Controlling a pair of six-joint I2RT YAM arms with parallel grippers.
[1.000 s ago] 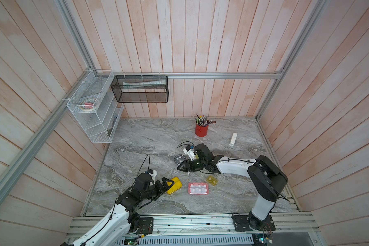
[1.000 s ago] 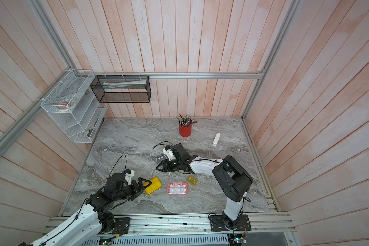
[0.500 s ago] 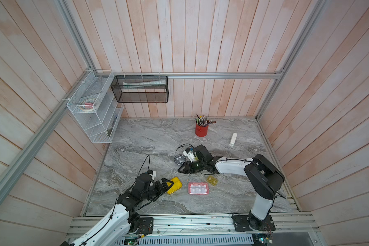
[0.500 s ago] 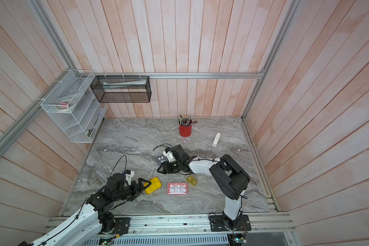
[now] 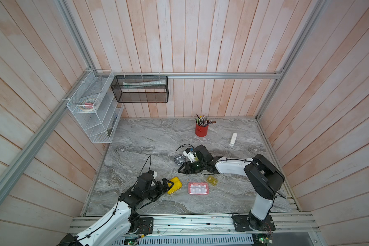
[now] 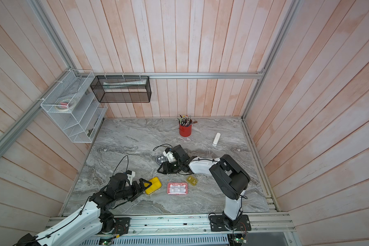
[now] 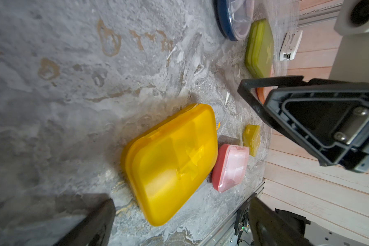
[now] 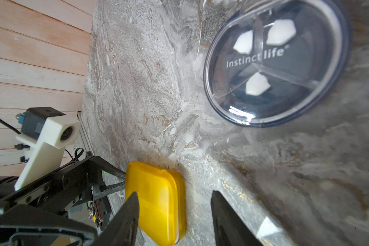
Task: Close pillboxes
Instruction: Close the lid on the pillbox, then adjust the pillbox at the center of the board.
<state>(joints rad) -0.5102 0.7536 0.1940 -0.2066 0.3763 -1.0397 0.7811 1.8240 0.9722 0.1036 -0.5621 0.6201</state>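
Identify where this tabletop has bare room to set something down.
Bare: the marble between the wire shelf and red cup, and between white stick and side wall. Crowded: around the yellow pillbox, pink pillbox and round pillbox.

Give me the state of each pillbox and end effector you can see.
yellow pillbox: lid shut
pink-red pillbox: lid shut
round dark pillbox: clear lid shut
lime-olive pillbox: lid shut
small olive pillbox: cannot tell
left end effector: open, empty
right end effector: open, empty

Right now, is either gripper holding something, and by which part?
Nothing is held. Left gripper open near the yellow rectangular plastic pillbox; right gripper open, empty.
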